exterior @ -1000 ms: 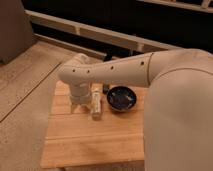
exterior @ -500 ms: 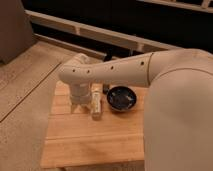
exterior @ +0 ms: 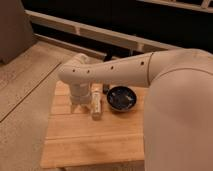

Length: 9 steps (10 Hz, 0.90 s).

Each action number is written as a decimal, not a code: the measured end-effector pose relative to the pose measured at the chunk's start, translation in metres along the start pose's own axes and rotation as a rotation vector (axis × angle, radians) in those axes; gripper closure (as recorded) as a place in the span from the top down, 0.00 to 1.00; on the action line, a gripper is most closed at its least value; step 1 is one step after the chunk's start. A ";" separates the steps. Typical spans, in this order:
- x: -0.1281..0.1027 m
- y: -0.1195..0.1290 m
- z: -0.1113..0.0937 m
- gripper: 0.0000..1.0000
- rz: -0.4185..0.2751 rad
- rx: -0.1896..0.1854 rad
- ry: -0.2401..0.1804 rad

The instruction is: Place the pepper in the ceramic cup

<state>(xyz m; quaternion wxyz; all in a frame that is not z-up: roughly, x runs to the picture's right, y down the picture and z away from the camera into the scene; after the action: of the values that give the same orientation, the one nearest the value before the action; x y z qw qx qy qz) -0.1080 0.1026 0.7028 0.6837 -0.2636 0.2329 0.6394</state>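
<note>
The gripper (exterior: pixel 78 104) is hovering well above the bench's (exterior: pixel 90 145) back-left corner, jaws spread wide. Neither pepper nor cup is showing; placement is likely pending.

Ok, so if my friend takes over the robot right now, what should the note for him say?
Gripper: well above the back left part of the wooden table, just left of the pale bottle. Whether it carries anything cannot be seen.
Things: the pepper is not in sight. The cup is not in sight either, perhaps hidden behind the arm. The dark blue bowl sits right of the bottle.
Done: nothing that can be confirmed.
Left: find the pepper and the cup, then get the pepper into the cup.
</note>
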 end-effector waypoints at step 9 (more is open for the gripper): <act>-0.037 -0.016 0.004 0.65 0.060 -0.051 -0.043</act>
<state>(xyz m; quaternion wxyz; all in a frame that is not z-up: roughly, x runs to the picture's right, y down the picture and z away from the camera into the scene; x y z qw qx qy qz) -0.0951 0.0770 0.7308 0.6622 -0.2600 0.2095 0.6709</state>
